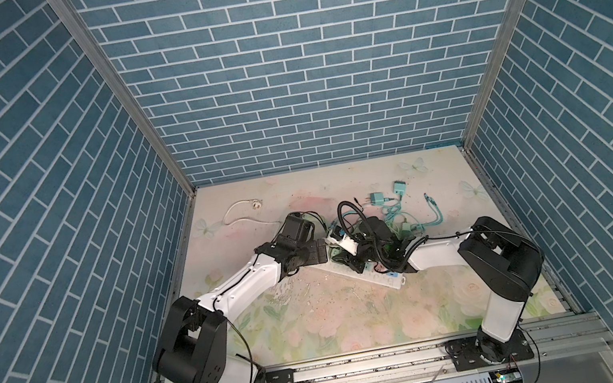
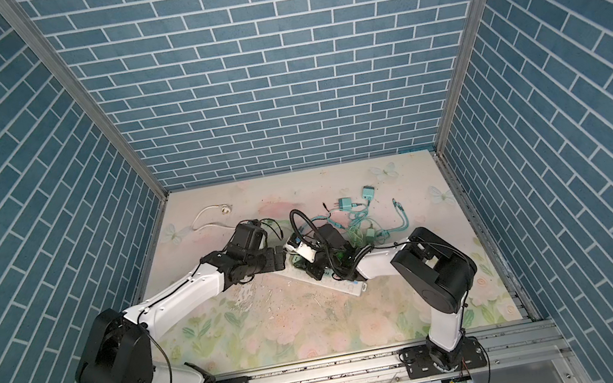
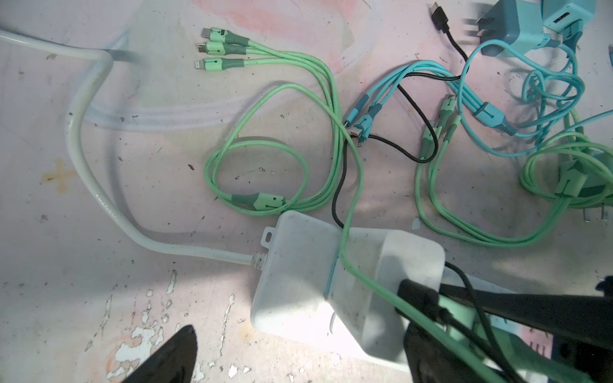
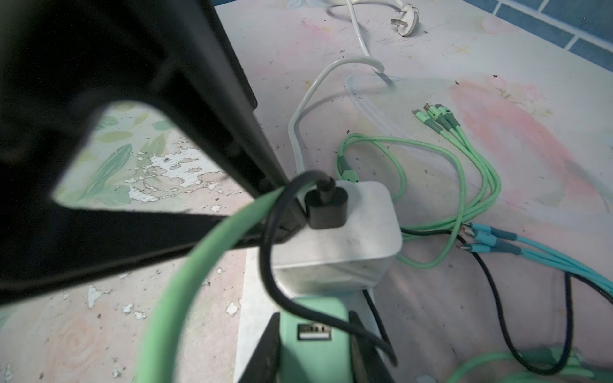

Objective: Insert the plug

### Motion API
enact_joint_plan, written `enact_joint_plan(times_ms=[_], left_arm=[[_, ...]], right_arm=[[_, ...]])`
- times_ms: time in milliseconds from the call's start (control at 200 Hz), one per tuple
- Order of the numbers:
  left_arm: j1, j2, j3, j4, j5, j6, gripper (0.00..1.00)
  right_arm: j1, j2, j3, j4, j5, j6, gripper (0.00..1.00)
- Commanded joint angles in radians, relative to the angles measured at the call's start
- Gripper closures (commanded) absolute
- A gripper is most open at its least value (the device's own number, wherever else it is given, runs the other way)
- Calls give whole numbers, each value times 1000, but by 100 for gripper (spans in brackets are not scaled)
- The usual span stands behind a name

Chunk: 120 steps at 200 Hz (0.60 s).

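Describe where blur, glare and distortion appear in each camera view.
Right wrist view: the nearest green cable is out of focus; left wrist view: glare bleaches the near end of the white power strip; both top views: wide-angle perspective splays the brick walls.

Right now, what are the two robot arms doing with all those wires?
The right gripper is shut on a mint green charger, holding it at the white power strip. Whether its prongs are in is hidden. The left gripper is open at the strip's end, holding nothing. Around them lie loose cables.
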<state>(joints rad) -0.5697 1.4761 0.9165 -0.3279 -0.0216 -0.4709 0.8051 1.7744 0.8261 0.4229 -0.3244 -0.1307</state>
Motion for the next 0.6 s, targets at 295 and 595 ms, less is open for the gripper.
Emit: enact_joint_plan(times_ms=[295,595], left_arm=[[-3,-25,-29,-53,-47,18,0],[-4,-86,-15,-40,-32,29,0]], right_arm=[[3,56,-16,-251,-15,75,79],[3,37,-3,-252,-29,72,67]])
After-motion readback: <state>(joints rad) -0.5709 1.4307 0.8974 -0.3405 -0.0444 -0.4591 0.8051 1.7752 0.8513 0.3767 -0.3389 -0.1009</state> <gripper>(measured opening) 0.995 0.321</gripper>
